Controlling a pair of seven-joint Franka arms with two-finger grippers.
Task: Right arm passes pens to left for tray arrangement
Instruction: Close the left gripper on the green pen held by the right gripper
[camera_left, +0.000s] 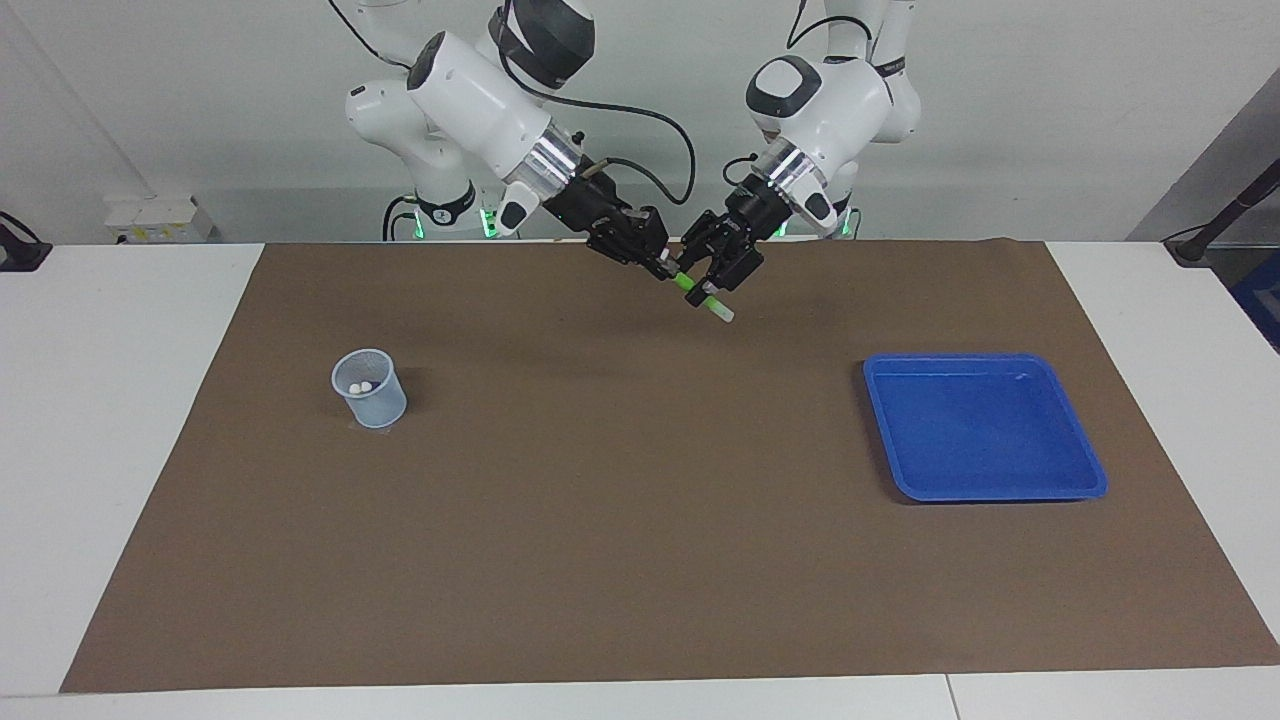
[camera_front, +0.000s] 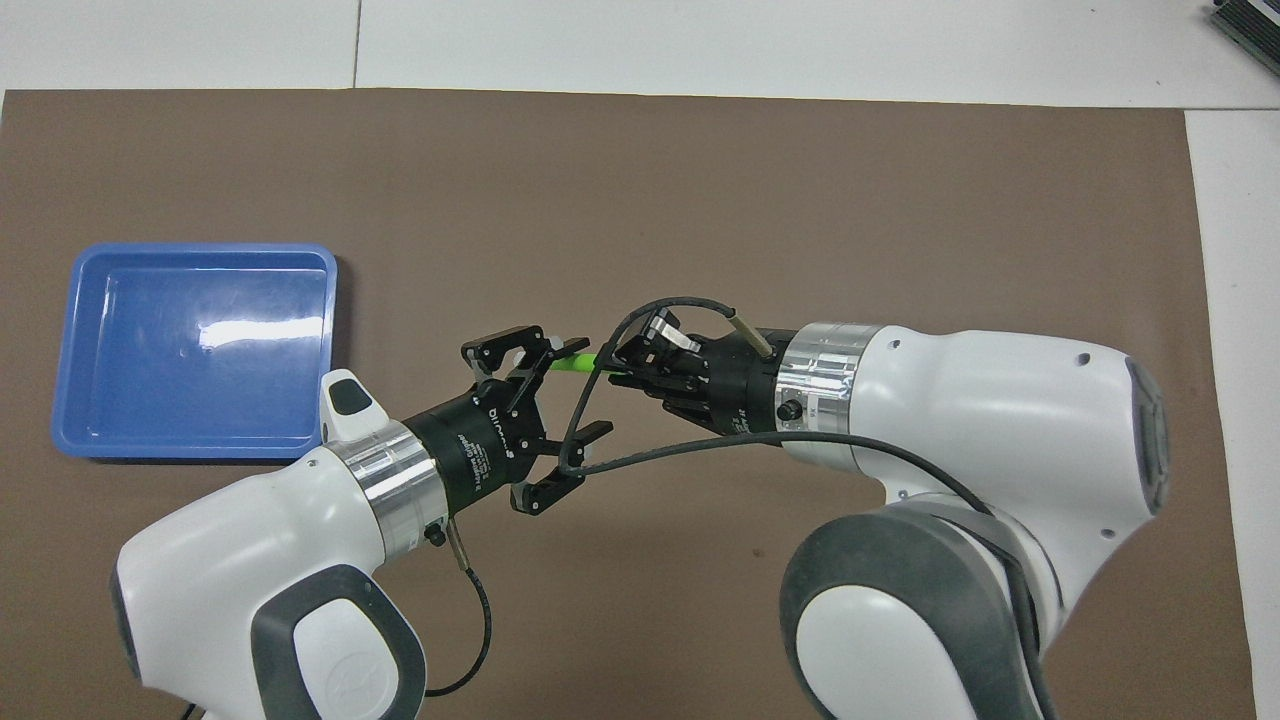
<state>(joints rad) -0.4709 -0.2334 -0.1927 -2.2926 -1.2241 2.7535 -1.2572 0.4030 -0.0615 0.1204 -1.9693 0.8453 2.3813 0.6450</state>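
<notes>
A green pen with a pale tip hangs slanted in the air over the mat's edge nearest the robots. My right gripper is shut on its upper end. My left gripper is open, and its fingers straddle the pen's middle. The pale tip pokes out below it. The blue tray lies empty toward the left arm's end of the table.
A small pale blue mesh cup stands toward the right arm's end, with two pale round ends showing inside it. A brown mat covers most of the white table. The right arm's black cable loops close to the left gripper.
</notes>
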